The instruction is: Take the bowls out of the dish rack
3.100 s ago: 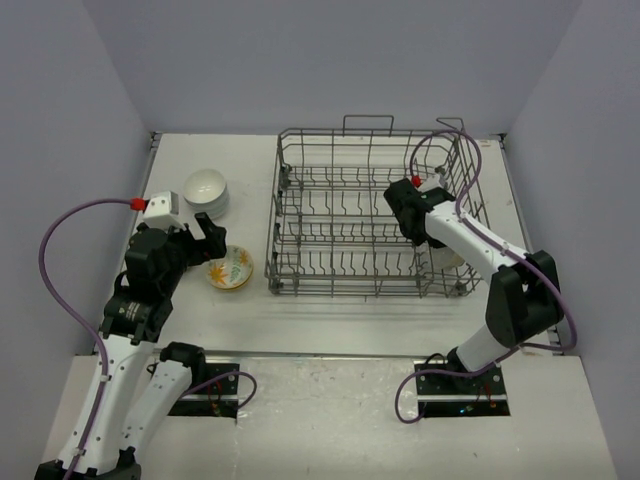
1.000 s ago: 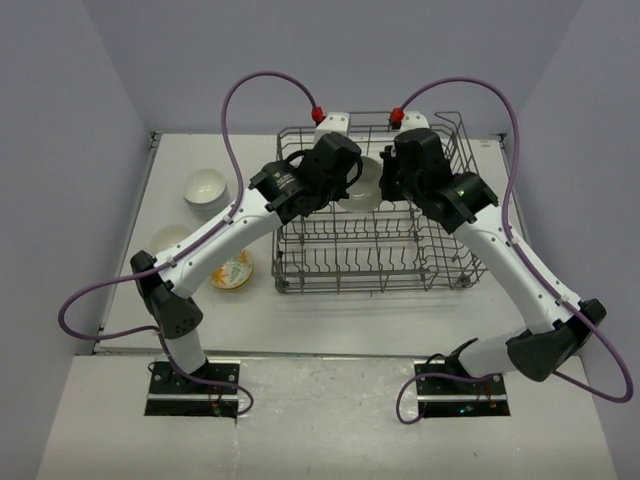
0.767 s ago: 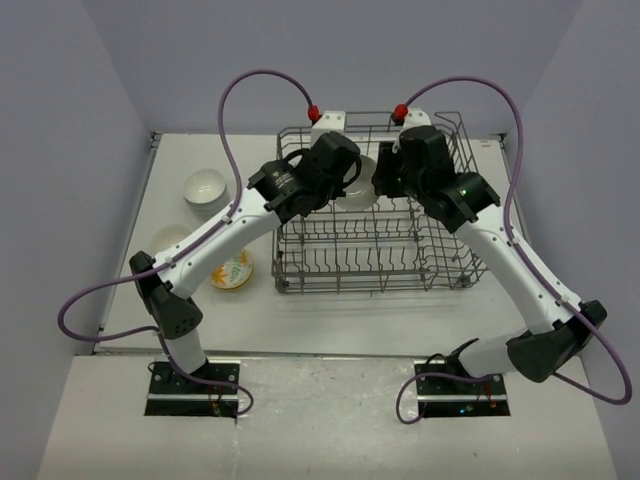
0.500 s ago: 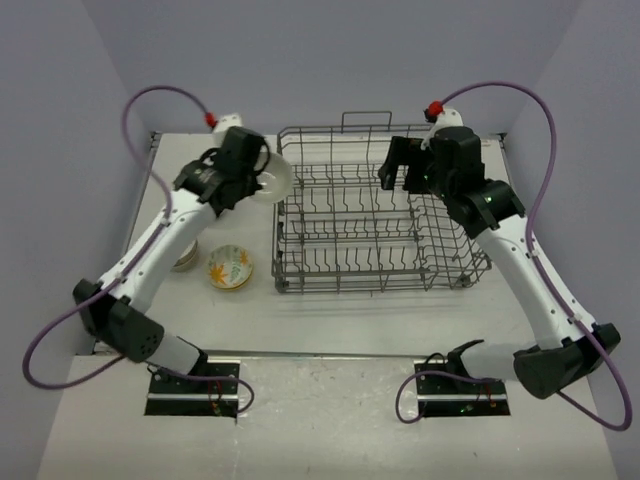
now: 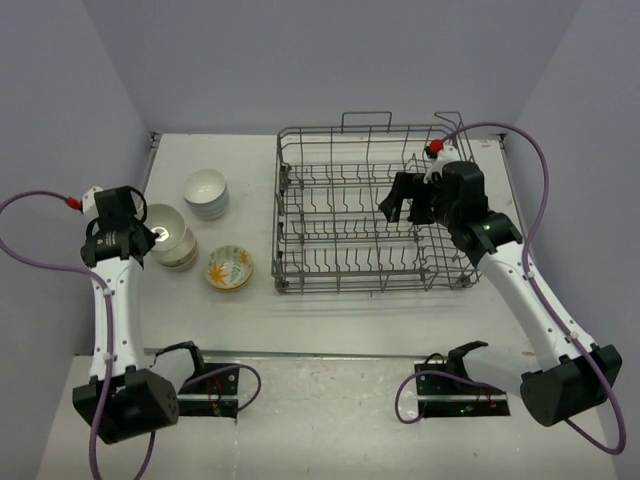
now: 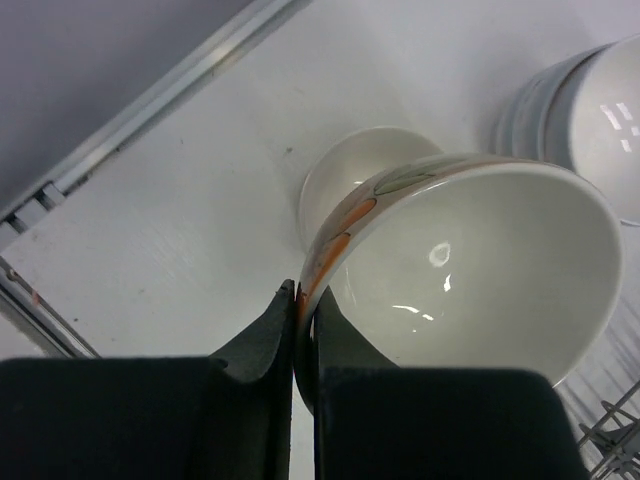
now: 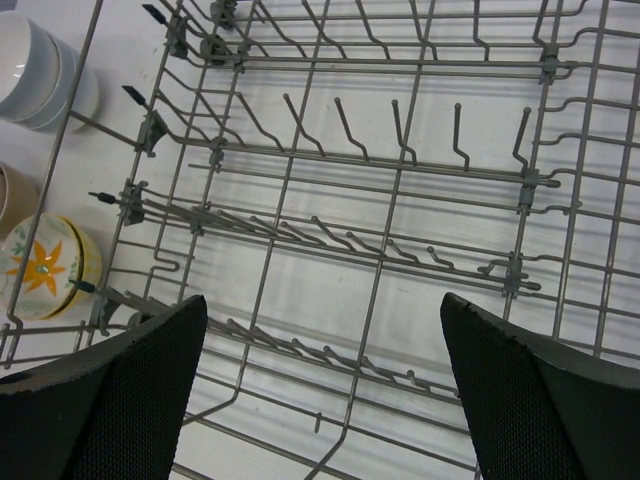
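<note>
Left wrist view: the orange-patterned bowl (image 6: 470,270) is pinched by its rim between the left fingers (image 6: 255,345), well left of the dish rack (image 5: 370,215); the right fingers (image 7: 110,400) are held wide apart above that rack.

White patterned bowl (image 6: 470,270) in left pincer (image 6: 303,330)

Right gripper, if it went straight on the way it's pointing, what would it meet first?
Probably the dish rack, its wire tines; the open right gripper points down into it, depth unclear.
</note>
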Controlling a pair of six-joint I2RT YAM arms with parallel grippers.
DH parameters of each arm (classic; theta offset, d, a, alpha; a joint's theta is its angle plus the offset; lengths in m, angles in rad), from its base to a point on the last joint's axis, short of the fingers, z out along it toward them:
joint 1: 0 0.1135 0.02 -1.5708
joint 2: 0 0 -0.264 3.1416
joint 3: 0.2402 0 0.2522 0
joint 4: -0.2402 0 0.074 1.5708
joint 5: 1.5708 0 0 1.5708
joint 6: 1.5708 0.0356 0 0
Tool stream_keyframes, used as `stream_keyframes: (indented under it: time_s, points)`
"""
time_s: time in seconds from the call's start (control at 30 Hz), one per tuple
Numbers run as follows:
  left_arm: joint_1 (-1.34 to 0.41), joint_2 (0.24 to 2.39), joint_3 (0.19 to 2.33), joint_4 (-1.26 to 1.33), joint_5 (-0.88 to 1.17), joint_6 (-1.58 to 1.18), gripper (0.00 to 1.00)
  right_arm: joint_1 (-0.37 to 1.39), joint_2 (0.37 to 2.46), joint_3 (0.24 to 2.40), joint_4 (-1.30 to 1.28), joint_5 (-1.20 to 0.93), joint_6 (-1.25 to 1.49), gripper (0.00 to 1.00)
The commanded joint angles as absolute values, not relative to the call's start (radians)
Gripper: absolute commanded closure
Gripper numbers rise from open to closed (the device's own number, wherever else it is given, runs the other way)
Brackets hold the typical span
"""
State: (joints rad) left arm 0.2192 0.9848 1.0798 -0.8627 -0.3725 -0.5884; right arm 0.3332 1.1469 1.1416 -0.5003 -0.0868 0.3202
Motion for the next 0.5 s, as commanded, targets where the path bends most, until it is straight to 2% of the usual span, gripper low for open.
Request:
stream_keyframes:
  time_s: [0.0,0.23,0.47]
  points:
    - [0.368,1.034,1.052,-0.71,-0.083,-0.551,1.0,0.331,1.121,1.137,-0.411,-0.158,0.305,0.01]
    - [0.479,1.124,1.025,-0.692,0.079,-0.499,1.0,0.33,1.117,1.127,-0.397,-0.172,0.301,0.01]
    - [0.509,1.172,0.963,-0.64,0.097,-0.495,1.0,0.33,1.112,1.118,-0.385,-0.189,0.299,0.01]
